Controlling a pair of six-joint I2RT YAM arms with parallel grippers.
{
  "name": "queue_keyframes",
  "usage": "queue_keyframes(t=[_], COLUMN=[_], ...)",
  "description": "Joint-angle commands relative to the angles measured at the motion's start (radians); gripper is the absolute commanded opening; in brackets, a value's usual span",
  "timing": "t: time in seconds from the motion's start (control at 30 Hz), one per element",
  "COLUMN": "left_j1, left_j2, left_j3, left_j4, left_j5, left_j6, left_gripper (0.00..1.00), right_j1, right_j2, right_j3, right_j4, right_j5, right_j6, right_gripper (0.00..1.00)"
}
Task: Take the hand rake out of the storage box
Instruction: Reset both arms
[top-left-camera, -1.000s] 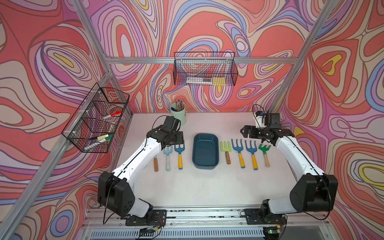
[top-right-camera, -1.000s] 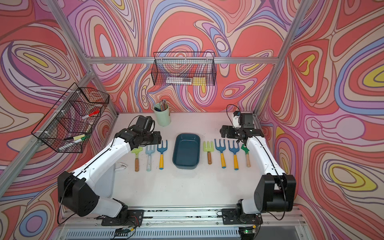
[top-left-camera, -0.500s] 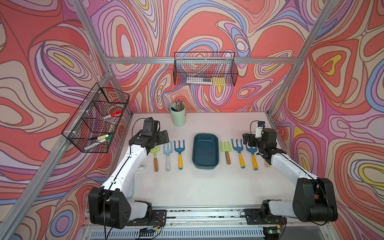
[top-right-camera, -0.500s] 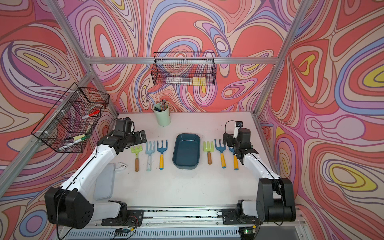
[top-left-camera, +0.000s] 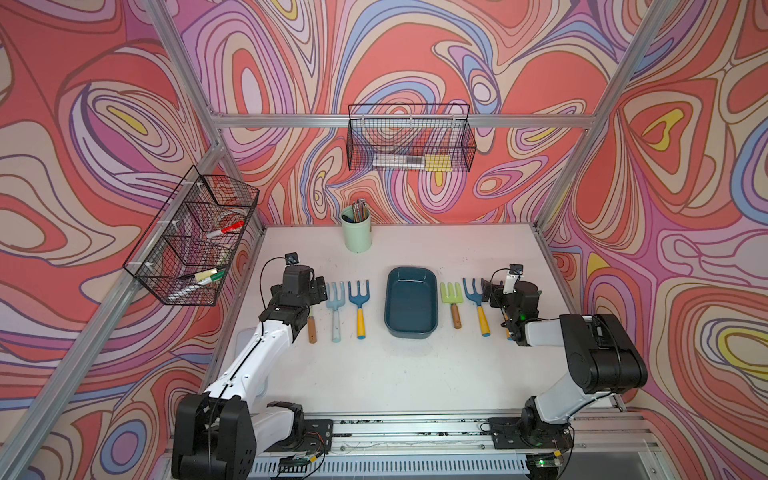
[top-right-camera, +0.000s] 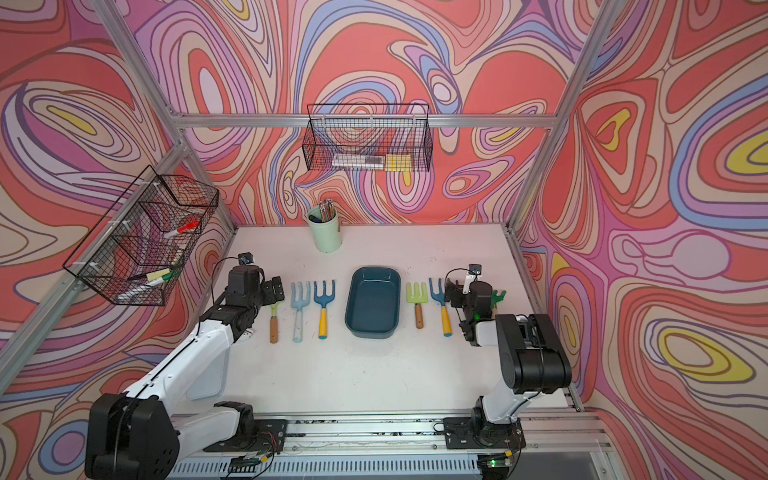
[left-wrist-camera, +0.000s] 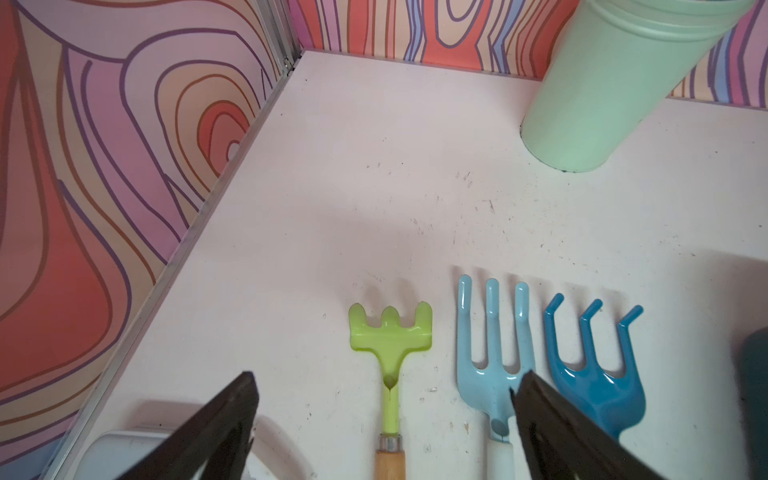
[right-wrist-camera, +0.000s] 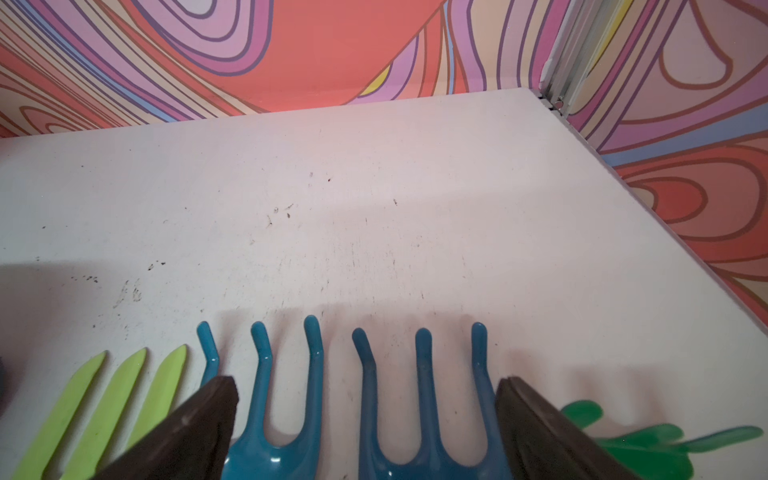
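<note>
The white table (top-left-camera: 395, 374) takes up the floor of the cell. Two black wire baskets hang above it. The side basket (top-left-camera: 191, 237) is split into compartments and holds a red-capped marker (top-left-camera: 226, 227) higher up, with a few more markers (top-left-camera: 205, 275) at its near end. The back basket (top-left-camera: 411, 139) holds a long pale item beside a yellow one (top-left-camera: 436, 162), both too small to name.

The storage box (top-left-camera: 411, 301) sits mid-table with its long side running toward the back wall. It is empty, and its bare teal floor shows in both top views. Behind it, near the back wall, a pale green cup (top-left-camera: 356, 237) stands upright and holds a bunch of pens or pencils (top-left-camera: 359, 208).

Seven hand tools lie flat on the table in a row, heads toward the back wall, all outside the box. On the robot's left of the box are the lime-green rake (left-wrist-camera: 390, 345), a pale blue fork (top-left-camera: 335, 307) and a blue rake with a yellow handle (top-left-camera: 359, 307). On its right are a lime fork (top-left-camera: 452, 299), a blue rake (top-left-camera: 476, 303), a second blue rake (right-wrist-camera: 419, 395) and a green one (top-right-camera: 496, 297).

The left gripper (left-wrist-camera: 386, 376) hovers over the lime-green rake with its fingers spread wide, gripping nothing — the rake lies on the table between them. The right gripper (right-wrist-camera: 365, 380) is just as wide, above the two blue rakes, and also holds nothing.
</note>
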Motion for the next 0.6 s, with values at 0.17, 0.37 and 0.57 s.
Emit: queue_keyframes(t=[0.17, 0.37, 0.57], left_j1=[0.011, 0.011, 0.017], left_j2=[0.076, 0.149, 0.296], left_j3=[-0.156, -0.217, -0.368], left_j4=[0.457, 0.623, 0.976], left_j5=[0.055, 0.063, 0.131], left_j6=[0.162, 0.235, 0.282], left_gripper=[0.99, 0.99, 0.99], right_j1=[-0.002, -0.003, -0.002], right_j2=[0.035, 0.035, 0.032], right_j3=[-0.004, -0.002, -0.002], right_j4=[0.149, 0.145, 0.143], right_j5=[-0.021, -0.019, -0.019], right_j6=[-0.014, -0.016, -0.016], right_gripper=[0.98, 0.98, 0.98])
